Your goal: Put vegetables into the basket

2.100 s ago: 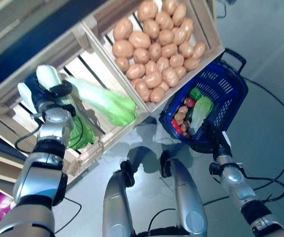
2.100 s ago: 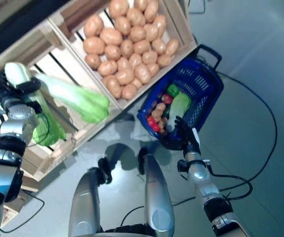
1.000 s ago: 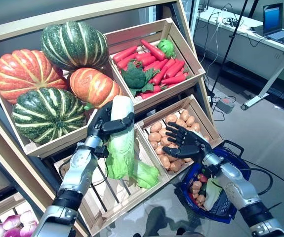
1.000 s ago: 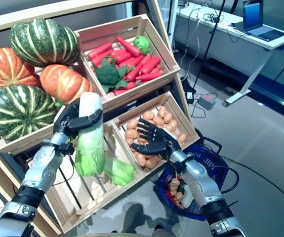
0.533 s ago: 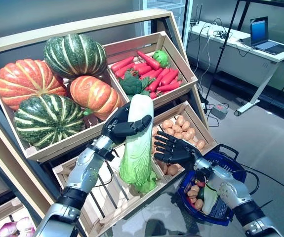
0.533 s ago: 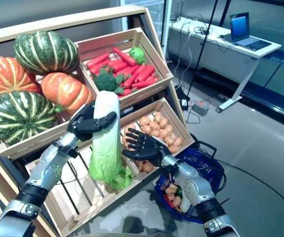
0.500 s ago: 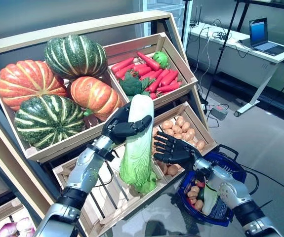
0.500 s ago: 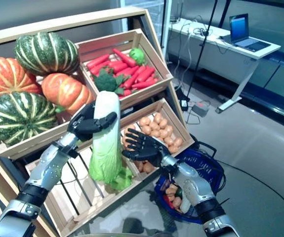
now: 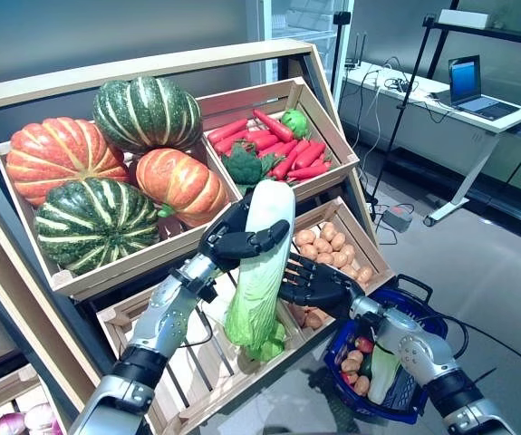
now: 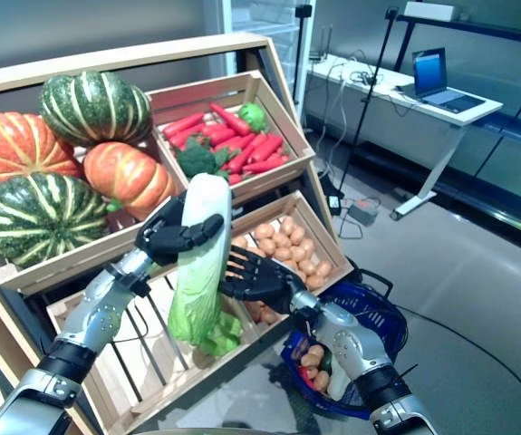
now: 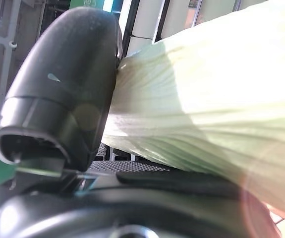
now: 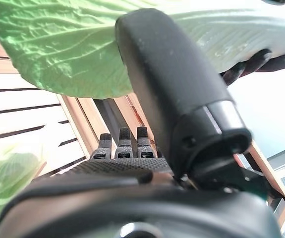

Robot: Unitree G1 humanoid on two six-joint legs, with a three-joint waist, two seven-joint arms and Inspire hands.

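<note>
My left hand [image 9: 235, 243] is shut on a long pale-green napa cabbage [image 9: 260, 272] and holds it upright in the air in front of the wooden stand. In the left wrist view the cabbage [image 11: 206, 99] lies against my thumb [image 11: 68, 89]. My right hand [image 9: 319, 283] is open, fingers spread, right beside the cabbage's lower half. In the right wrist view its thumb [image 12: 172, 84] lies against the leafy end [image 12: 73, 49]. The blue basket [image 10: 382, 313] stands on the floor below my right arm. It holds a pale-green leafy vegetable [image 9: 382, 372] and small red, brown and green ones.
The slanted wooden stand [image 9: 24, 317] with its crates fills the left and middle. A desk with a laptop [image 9: 464, 86] stands at the back right, with black tripod legs [image 9: 396, 118] before it. Grey floor [image 9: 496, 263] lies to the right of the basket.
My left hand has carried the cabbage to the right, up against my right hand. My right hand has stayed open and moved up from the basket to beside it. The camera has shifted.
</note>
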